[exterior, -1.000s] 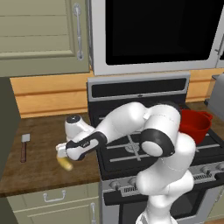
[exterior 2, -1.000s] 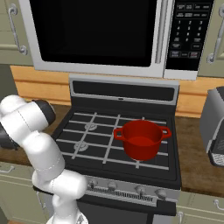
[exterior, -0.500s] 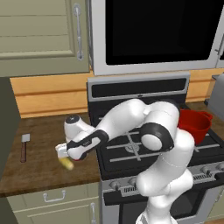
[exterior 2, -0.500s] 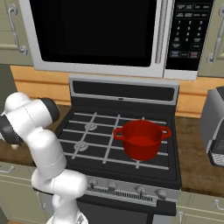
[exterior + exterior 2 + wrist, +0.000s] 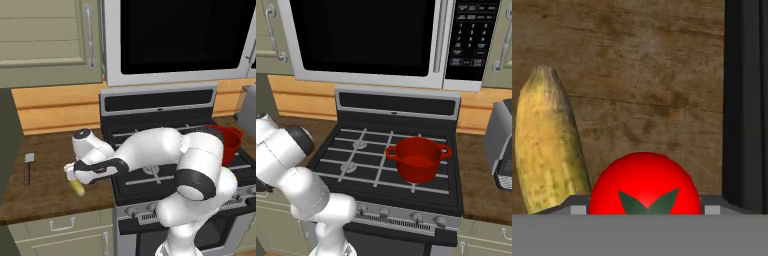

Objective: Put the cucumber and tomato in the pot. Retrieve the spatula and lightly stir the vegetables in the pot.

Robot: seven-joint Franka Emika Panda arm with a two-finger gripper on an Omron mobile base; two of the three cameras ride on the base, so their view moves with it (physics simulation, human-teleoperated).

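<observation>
Low at left of the left base view, gripper (image 5: 75, 176) is hovering over wooden counter (image 5: 45, 192)
Tomato (image 5: 644, 184) is sitting between its fingertips, cucumber (image 5: 547, 142) just beside; grip impossible to tell

pretty clearly a home kitchen, rendered rather than real. there's a black gas stove (image 5: 386, 160) with burner grates and knobs along the front, a built-in microwave (image 5: 381, 40) with a keypad mounted right above it, pale green cabinets (image 5: 47, 40) with metal handles, a wood countertop (image 5: 45, 175) with a wood backsplash, and a red pot (image 5: 417, 159) sitting on the grates.
</observation>
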